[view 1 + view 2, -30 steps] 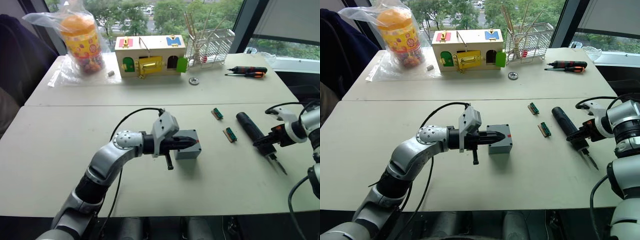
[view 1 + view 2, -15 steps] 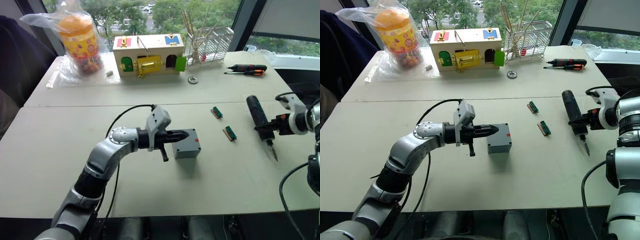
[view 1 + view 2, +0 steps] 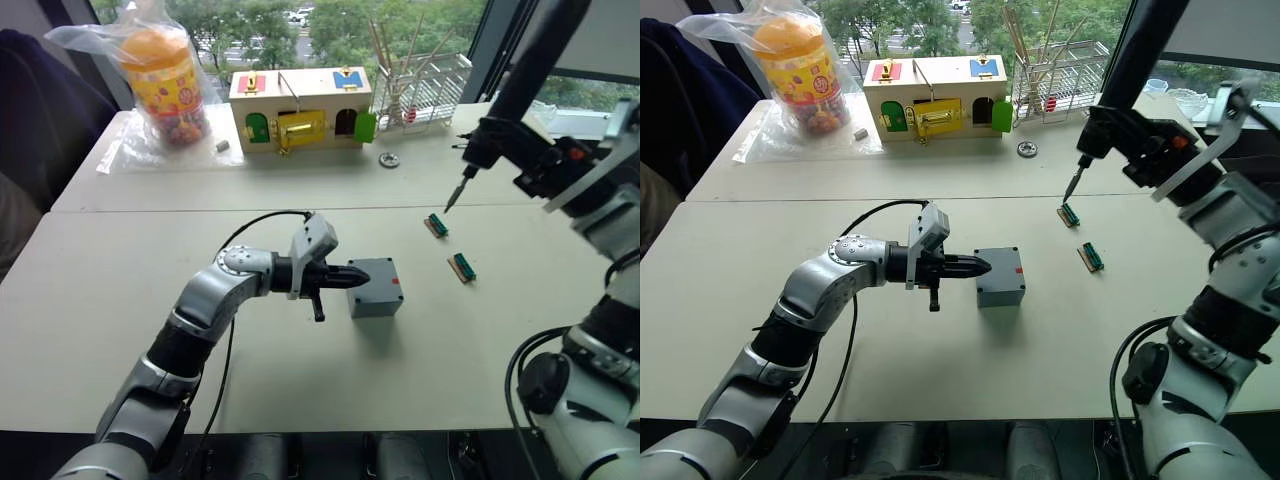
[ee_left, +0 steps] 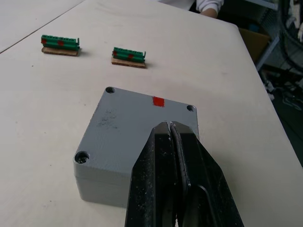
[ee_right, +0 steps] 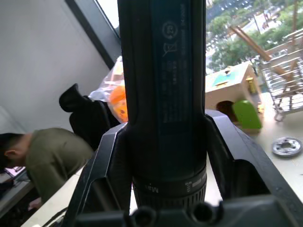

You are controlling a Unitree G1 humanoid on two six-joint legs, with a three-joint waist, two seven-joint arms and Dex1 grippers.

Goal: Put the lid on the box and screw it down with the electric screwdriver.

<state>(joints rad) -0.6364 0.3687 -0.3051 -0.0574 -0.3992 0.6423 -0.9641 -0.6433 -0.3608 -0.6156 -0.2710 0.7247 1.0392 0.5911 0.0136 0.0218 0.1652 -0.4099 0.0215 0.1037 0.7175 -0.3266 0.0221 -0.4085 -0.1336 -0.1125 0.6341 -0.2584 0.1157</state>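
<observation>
The grey box point(image 3: 374, 295) stands mid-table with the lid point(image 4: 142, 118) lying on top of it, red mark facing up and screw holes at its corners. My left gripper point(image 4: 169, 126) is shut, empty, its tips over the lid's edge on the robot's left side. Whether they touch the lid I cannot tell. High over the table's right side, my right gripper point(image 5: 163, 191) is shut on the electric screwdriver point(image 3: 530, 60). The tool stands steeply tilted, its bit point(image 3: 453, 192) pointing down, in the air above a green connector strip point(image 3: 434, 225).
A second green strip point(image 3: 461, 266) lies right of the box. At the back stand a wooden box with coloured doors point(image 3: 300, 110), a bagged candy jar point(image 3: 160, 75), a wire rack point(image 3: 425, 85) and a metal washer point(image 3: 389, 161). A seated person point(image 5: 28, 161) is nearby.
My right arm has swung the electric screwdriver up from near the table to high in the air, bit now pointing down. My left gripper drew back slightly along the lid.
</observation>
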